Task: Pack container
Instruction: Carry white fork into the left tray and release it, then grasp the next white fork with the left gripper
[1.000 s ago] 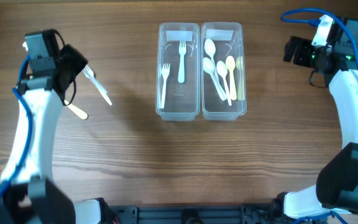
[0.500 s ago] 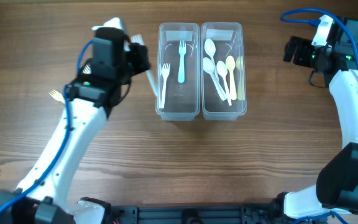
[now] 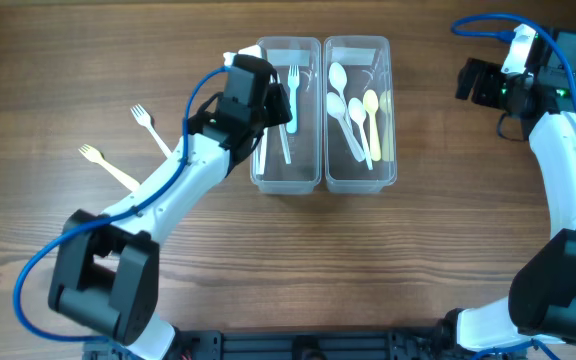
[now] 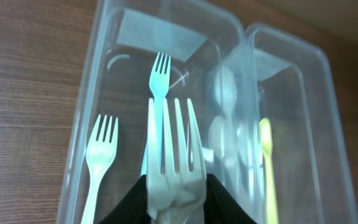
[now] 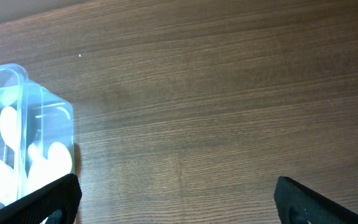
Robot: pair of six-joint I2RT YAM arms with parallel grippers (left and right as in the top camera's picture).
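Observation:
The clear twin-trough container (image 3: 288, 184) stands at the table's middle back. Its left trough holds a light blue fork (image 3: 292, 88) and a white fork (image 4: 99, 155); its right trough holds several white spoons (image 3: 346, 108) and a yellow spoon (image 3: 371, 110). My left gripper (image 3: 273, 105) hovers over the left trough, opening around a white fork (image 4: 174, 149) whose tines point along the trough. My right gripper (image 3: 478, 82) is open and empty over bare wood right of the container, its fingers (image 5: 55, 199) wide apart.
A white fork (image 3: 148, 125) and a yellow fork (image 3: 103, 165) lie on the wood left of the container. The container's corner (image 5: 23, 124) shows at the left of the right wrist view.
My left arm has swung from the table's left side to over the left trough, carrying the white fork. The right arm has not moved.

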